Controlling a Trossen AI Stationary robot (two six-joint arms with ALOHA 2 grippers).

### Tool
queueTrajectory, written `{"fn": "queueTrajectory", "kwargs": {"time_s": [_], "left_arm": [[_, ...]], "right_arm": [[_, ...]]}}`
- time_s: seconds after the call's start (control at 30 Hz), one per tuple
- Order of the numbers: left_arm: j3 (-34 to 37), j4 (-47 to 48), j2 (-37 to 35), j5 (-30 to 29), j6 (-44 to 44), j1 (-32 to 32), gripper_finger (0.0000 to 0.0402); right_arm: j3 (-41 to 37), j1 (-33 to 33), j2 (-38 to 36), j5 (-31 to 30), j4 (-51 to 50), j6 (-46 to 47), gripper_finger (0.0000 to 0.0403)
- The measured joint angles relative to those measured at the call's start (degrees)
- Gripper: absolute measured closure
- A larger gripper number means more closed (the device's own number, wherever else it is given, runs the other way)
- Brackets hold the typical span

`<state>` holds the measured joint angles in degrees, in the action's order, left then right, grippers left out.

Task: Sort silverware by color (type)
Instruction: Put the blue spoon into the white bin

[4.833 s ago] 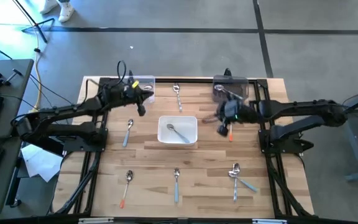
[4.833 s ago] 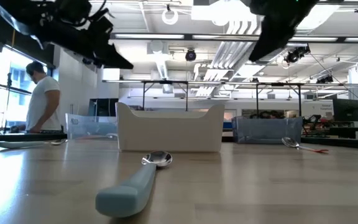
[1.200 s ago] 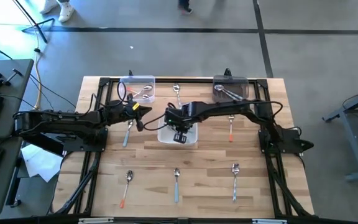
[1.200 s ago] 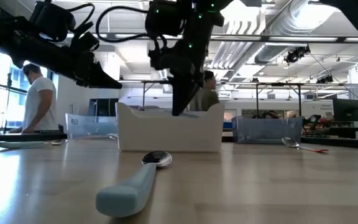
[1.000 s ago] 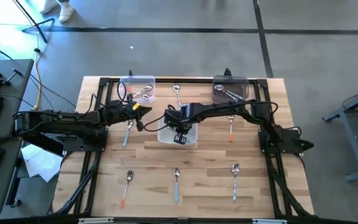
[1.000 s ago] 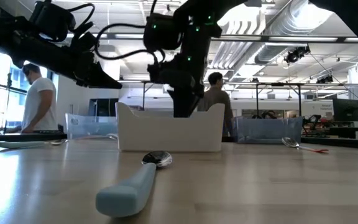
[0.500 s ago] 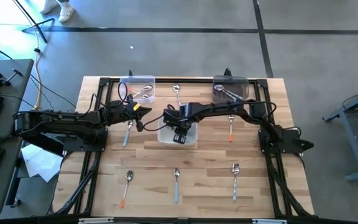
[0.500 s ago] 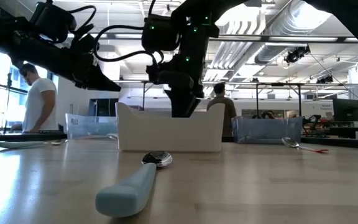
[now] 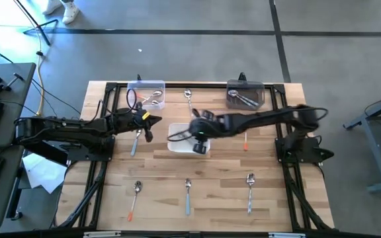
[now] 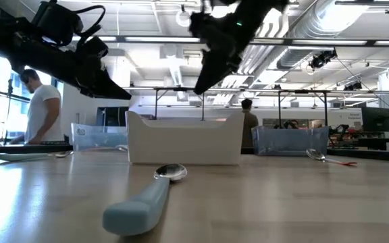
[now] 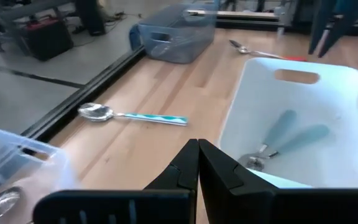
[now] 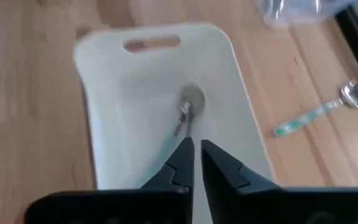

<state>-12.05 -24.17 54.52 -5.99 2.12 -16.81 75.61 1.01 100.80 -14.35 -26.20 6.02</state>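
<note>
Now the right gripper (image 9: 199, 135) has lifted clear of the white bin (image 9: 177, 147) at the middle of the table; half a second ago it was down inside it. Its wrist view shows the fingers drawn close together with nothing between them, and two light-blue spoons (image 11: 284, 135) lie in the bin, so the delivery there looks finished and this arm is probably free for its next pick. The left gripper (image 9: 145, 125) hovers left of the bin as it did a moment ago, fingers together and empty, just beside a blue spoon (image 9: 136, 140) lying on the wood. Compared with a few seconds back, the pair near the front right has dwindled to one spoon (image 9: 250, 192). The clear bin (image 9: 145, 93) at the back left and the grey bin (image 9: 245, 94) at the back right each hold spoons. An orange spoon (image 9: 245, 137), a patterned one (image 9: 188, 100) at the back and three more (image 9: 135, 198) (image 9: 188, 196) along the front remain unsorted.
</note>
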Motion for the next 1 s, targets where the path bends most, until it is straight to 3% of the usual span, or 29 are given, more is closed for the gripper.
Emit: {"fn": "queueTrajectory", "kwargs": {"time_s": [0.23,0.4,0.5,0.7,0.83,1.0], "left_arm": [[-0.04,1.51,1.1,9.0,-7.68,0.45,0.0401],[-0.3,4.41,1.33,4.52,-7.97,1.91,0.0401],[-3.25,11.9,1.33,1.64,-7.57,3.4,0.0401],[-11.88,30.01,1.36,-9.57,-7.61,7.43,0.0401],[-14.77,34.12,1.36,-9.76,-10.02,7.66,0.0401],[-17.66,42.92,1.36,-11.12,-16.49,8.02,0.0401]], "right_arm": [[-27.66,-0.36,-18.49,0.03,34.46,-3.91,0.0395],[-38.99,-4.03,-29.65,-0.43,45.45,-5.7,0.0402],[-44.53,-6.11,-33.78,-1.56,49.44,-6.03,0.04],[-51.15,-10.54,-36.56,-2.18,51.96,-7.36,0.04],[-51.3,-12.84,-36.73,-1.85,50.64,-5.67,0.0401],[-49.8,-14.66,-36.72,-1.61,51.16,-10.94,0.0401]]}}
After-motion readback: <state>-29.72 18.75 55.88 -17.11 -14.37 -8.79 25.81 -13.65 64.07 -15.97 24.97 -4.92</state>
